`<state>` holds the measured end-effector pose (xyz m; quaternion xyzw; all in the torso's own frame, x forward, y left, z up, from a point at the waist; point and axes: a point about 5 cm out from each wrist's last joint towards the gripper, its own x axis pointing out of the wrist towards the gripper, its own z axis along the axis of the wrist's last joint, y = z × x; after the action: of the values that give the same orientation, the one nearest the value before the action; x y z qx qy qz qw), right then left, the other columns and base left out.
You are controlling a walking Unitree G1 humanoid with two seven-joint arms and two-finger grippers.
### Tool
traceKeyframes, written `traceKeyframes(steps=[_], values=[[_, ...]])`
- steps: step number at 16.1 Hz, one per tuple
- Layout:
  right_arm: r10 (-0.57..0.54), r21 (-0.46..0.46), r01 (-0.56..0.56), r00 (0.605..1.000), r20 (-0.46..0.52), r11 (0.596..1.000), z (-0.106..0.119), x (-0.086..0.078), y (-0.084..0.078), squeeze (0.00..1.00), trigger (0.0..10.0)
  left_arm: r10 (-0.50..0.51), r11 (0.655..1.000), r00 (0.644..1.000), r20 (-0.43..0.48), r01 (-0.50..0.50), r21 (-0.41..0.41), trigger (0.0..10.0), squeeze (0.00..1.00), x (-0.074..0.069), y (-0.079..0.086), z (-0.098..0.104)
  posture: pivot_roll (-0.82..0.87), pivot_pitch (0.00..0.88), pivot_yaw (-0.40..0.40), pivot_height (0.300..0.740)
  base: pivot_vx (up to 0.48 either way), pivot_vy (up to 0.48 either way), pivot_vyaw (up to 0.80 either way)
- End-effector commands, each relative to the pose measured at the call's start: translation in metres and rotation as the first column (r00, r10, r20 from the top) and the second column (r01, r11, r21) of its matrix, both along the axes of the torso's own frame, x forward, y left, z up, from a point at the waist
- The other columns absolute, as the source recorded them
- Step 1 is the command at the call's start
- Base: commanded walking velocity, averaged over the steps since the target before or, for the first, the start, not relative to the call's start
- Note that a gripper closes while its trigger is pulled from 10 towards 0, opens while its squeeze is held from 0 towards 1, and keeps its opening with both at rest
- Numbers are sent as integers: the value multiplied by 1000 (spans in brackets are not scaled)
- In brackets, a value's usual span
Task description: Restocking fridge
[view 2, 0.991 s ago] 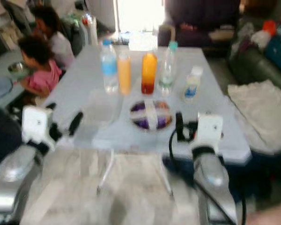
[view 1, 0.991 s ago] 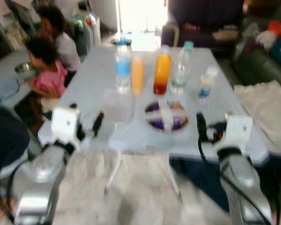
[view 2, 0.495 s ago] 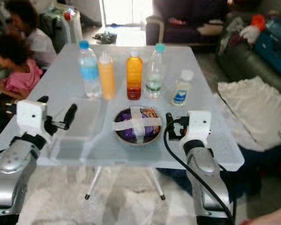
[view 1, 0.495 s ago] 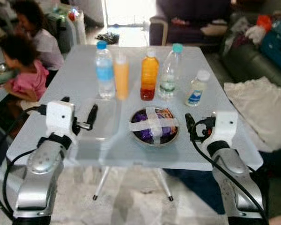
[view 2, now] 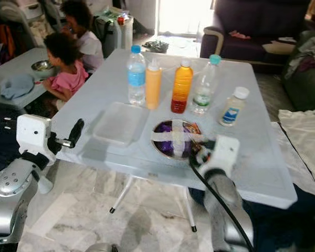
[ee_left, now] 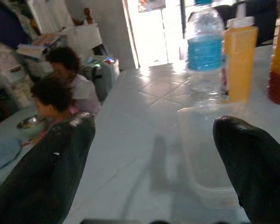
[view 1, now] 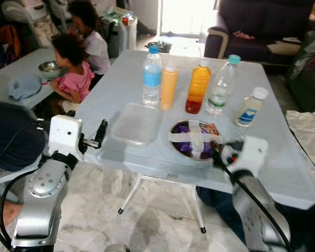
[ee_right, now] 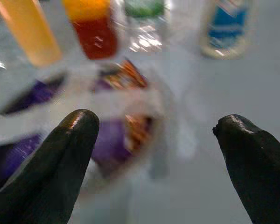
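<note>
Two people [view 1: 79, 63] sit at a low grey table [view 1: 21, 68] (a metal bowl [view 1: 46, 66] rests on it). A dark sofa [view 1: 262, 26] stands behind, and white cloth [view 2: 304, 142] lies alongside.

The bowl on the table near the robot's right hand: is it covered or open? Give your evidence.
Partly covered. The bowl has two white tape strips crossed over its purple contents. The right hand, fingers apart, hovers beside it.
</note>
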<state>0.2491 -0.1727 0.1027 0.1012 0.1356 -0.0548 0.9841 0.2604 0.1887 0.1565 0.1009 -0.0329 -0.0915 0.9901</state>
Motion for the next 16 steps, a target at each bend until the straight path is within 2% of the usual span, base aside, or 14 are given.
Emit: traceKeyframes(steps=[1, 2, 4, 7, 11, 12, 14, 16], values=[[7, -6, -7, 1000, 24, 1000, 9, 0, 1, 0, 10000, -28, 1000, 999, 29, 28, 11, 10000, 0, 1, -5, 7, 54, 11, -12, 740, 0, 0, 0], [6, 3, -6, 1000, 9, 1000, 8, 0, 0, 0, 10000, -31, 999, 999, 32, 31, 10, 10000, 0, 1, -6, 7, 52, 11, -11, 740, 0, 0, 0], [-5, 102, 10, 999, -54, 995, 1, 0, 2, 0, 10000, -37, 999, 999, 35, 37, 10, 10000, 0, 4, -8, 8, 50, 11, -11, 740, 0, 0, 0], [46, 135, -34, 995, -89, 990, -1, 2, 13, 0, 10000, -42, 999, 998, 47, 42, 15, 10000, 0, 7, -8, 11, 58, 10, -9, 740, 0, 0, 0], [114, 187, -101, 992, -58, 977, 8, 14, 24, 0, 10000, -51, 999, 998, 47, 50, 19, 10000, 0, 7, -11, 10, 60, 13, -4, 740, 0, 0, 0], [134, 226, -116, 989, -64, 967, 8, 17, 29, 0, 10000, -57, 998, 997, 44, 56, 20, 10000, 0, 7, -12, 10, 63, 15, -4, 740, 0, 0, 0], [136, 289, -94, 982, -130, 953, 0, 17, 35, 0, 10000, -63, 998, 997, 45, 62, 20, 10000, 0, 8, -14, 10, 64, 18, -4, 740, 0, 0, 0], [151, 284, -96, 972, -180, 954, -5, 16, 37, 0, 10000, -65, 998, 997, 45, 64, 21, 10000, 0, 9, -14, 10, 64, 20, -5, 740, 0, 0, 0]])
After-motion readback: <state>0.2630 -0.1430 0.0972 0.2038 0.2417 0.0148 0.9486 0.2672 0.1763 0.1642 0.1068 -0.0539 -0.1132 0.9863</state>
